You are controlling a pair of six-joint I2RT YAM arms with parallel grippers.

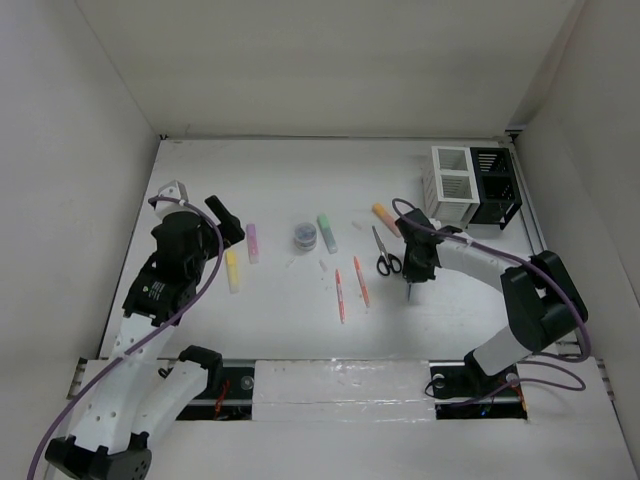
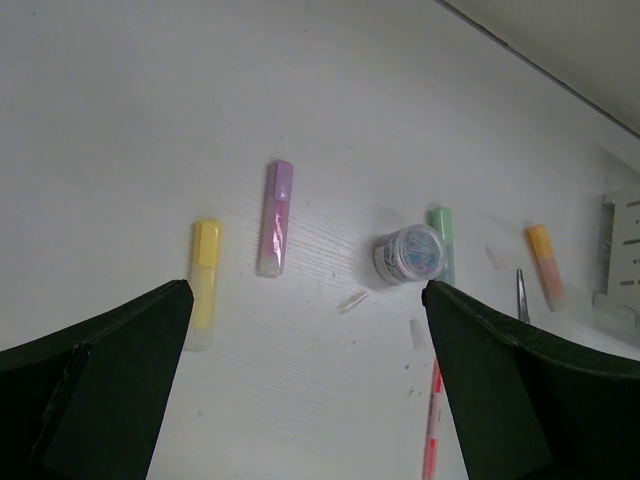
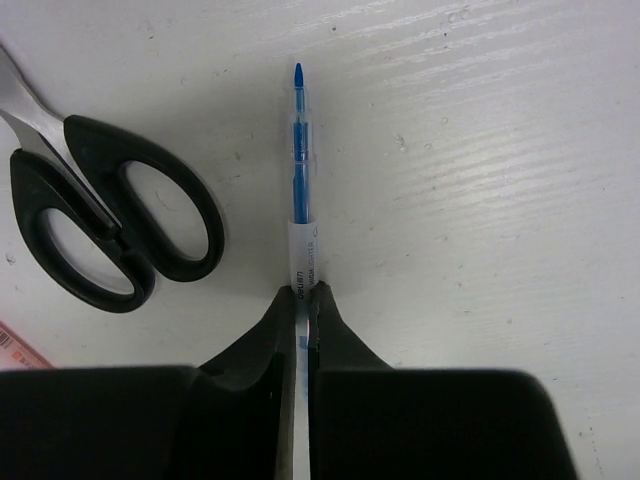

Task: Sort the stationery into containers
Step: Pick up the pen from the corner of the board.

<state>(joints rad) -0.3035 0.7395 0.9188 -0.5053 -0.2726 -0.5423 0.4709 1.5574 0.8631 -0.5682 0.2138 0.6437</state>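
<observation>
Yellow highlighter (image 2: 205, 283), purple highlighter (image 2: 275, 217) fading to pink, pale green highlighter (image 2: 441, 222), orange highlighter (image 2: 545, 265), orange-red pens (image 1: 340, 293), blue pen (image 3: 300, 180) with clear barrel and white label, scissors (image 3: 100, 135) with black handles and silver blades, white slatted organizer (image 1: 450, 185), black slatted organizer (image 1: 497, 187), white table (image 1: 280, 190)

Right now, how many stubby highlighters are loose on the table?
4. Yellow highlighter and purple highlighter lie side by side at left; green highlighter beside the round roll at centre; orange highlighter just beyond the scissors. More could be hidden inside the white organizer or black organizer.
</observation>
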